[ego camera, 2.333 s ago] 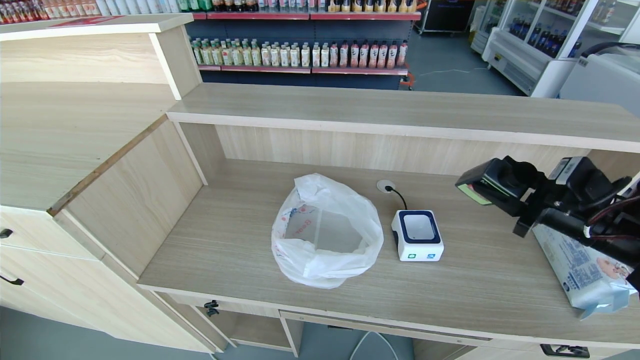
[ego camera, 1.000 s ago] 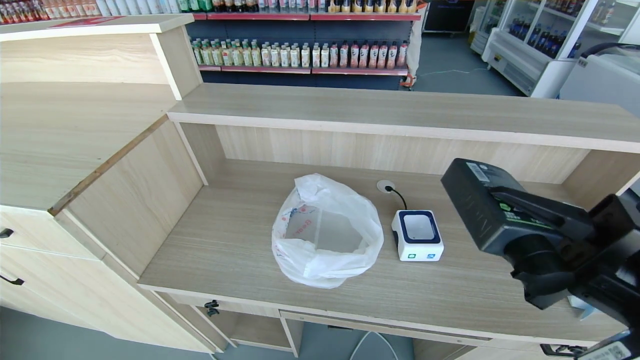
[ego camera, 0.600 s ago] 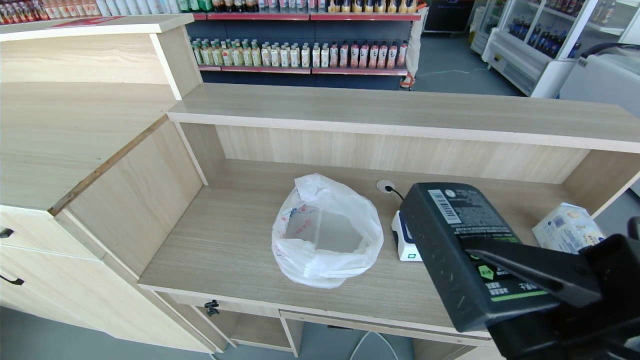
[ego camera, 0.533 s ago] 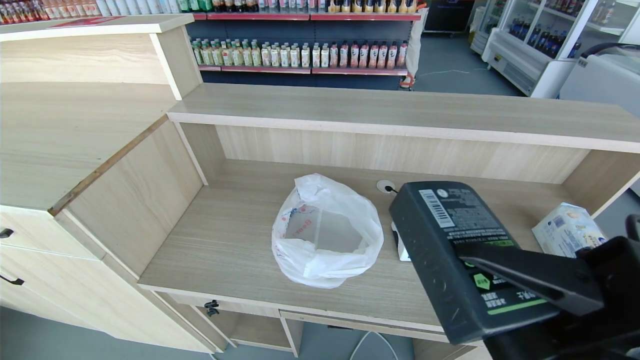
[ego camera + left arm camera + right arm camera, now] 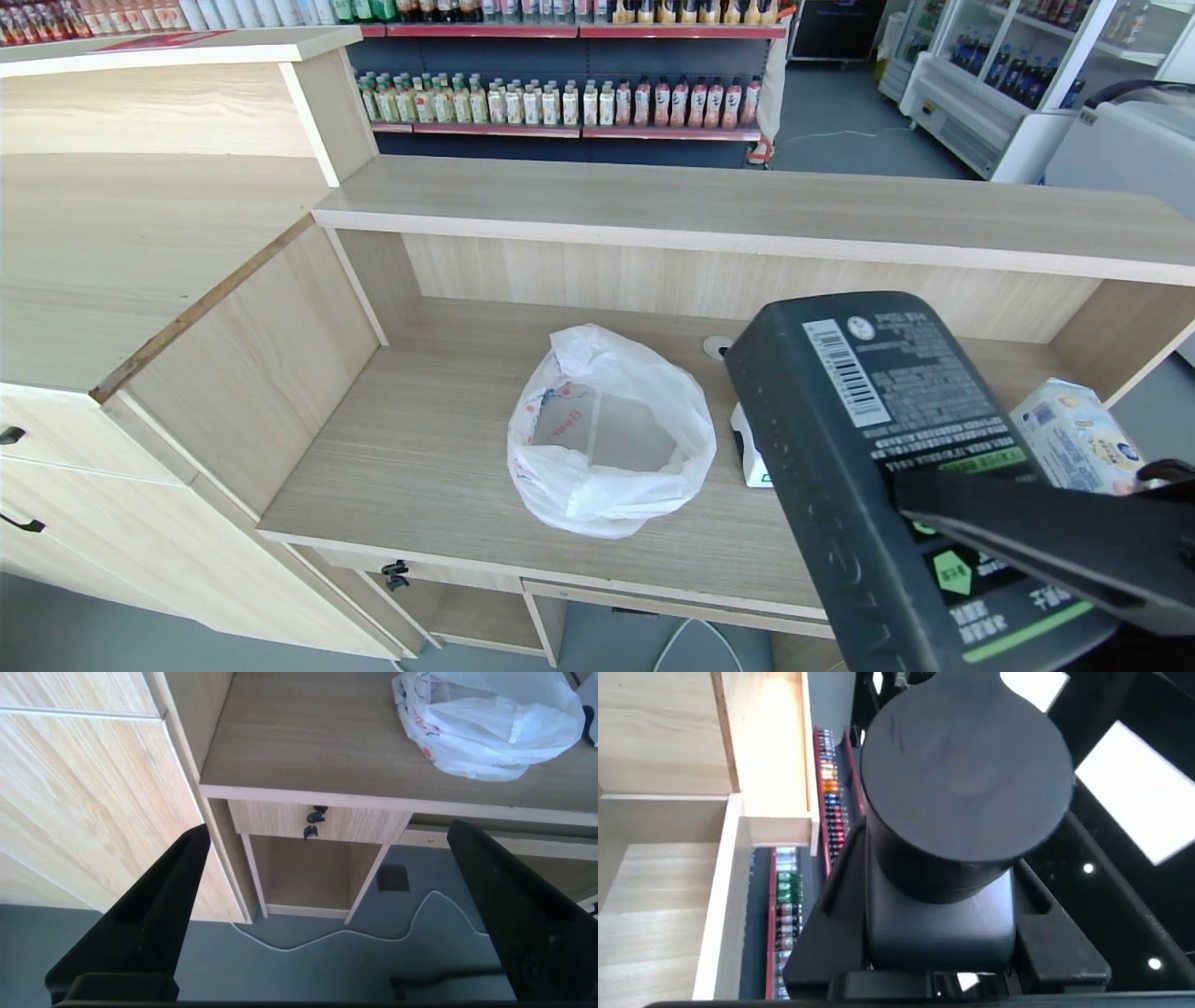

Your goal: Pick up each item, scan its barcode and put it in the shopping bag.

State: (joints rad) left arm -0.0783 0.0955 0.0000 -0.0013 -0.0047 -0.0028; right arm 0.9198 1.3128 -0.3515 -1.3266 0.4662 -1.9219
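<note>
My right gripper is shut on a tall black container, held high over the desk's right half. The container's printed face and its barcode label are turned up toward the head camera. In the right wrist view the container's round cap stands between my fingers. The white shopping bag sits open mid-desk. The white scanner is to the right of the bag, mostly hidden behind the container. My left gripper hangs open and empty in front of the desk's front edge, with the bag beyond it.
A pale blue pack of wipes lies at the desk's right end. The wooden desk has a raised counter behind and a side wall on the left. A drawer key hangs under the front edge.
The right arm has carried the black container from the far right up and leftward, over the scanner. Its barcode face has turned up. The wipes pack is still partly covered.
</note>
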